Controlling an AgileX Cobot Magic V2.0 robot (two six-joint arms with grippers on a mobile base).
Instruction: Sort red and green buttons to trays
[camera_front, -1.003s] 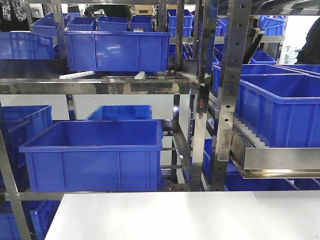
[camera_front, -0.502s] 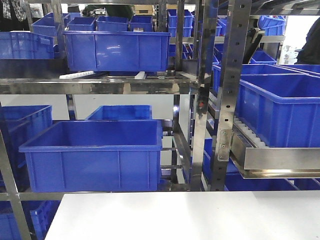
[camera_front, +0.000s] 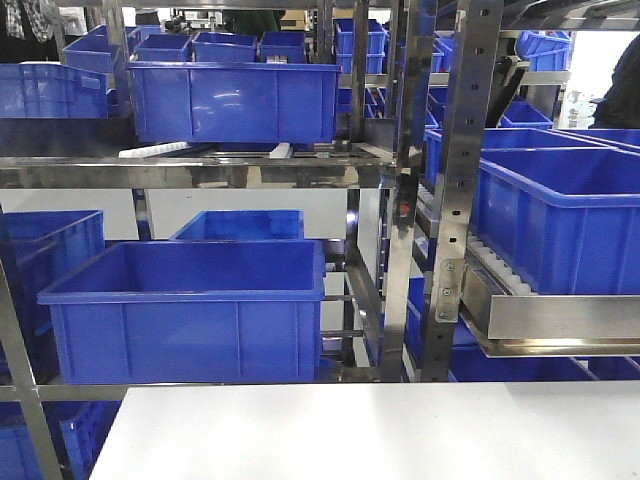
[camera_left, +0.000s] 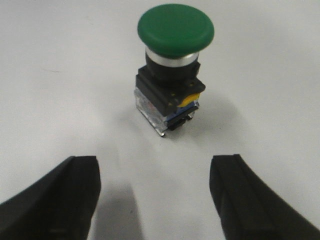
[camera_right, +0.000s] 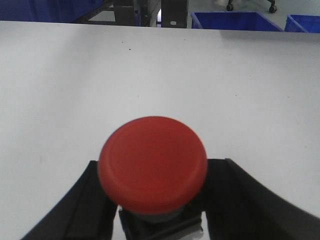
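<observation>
- A steel shelving rack (camera_front: 455, 200) fills the front view, its perforated uprights and flat shelves running across the whole picture.
- Deep blue crates (camera_front: 190, 310) stand on the rack at several levels. One large crate sits on the lower shelf at left, another is on the shelf above it, and more are on the right side.
- The white bench (camera_front: 380, 430) lies in front of the rack along the bottom of the front view. In both wrist views its matte top is the surface beneath the tools.
- The left tool (camera_left: 155, 172) is spread wide, with its two dark fingers (camera_left: 70, 190) at the lower corners of the left wrist view. It grips nothing, and bare bench shows between the fingers.
- The right tool (camera_right: 160, 175) has a dark finger on each side of the red button (camera_right: 152, 160). They are closed against the button's dark body just under the cap, gripping it.
- The red button's round cap faces the right wrist camera and hides most of the body below it.
- The green button (camera_left: 172, 65) stands upright on the bench, cap up. It is ahead of the left tool's fingers, apart from both, and roughly in line with the gap between them.
- Its dark blocky body carries a clear lower block and a small yellow part on one side.
</observation>
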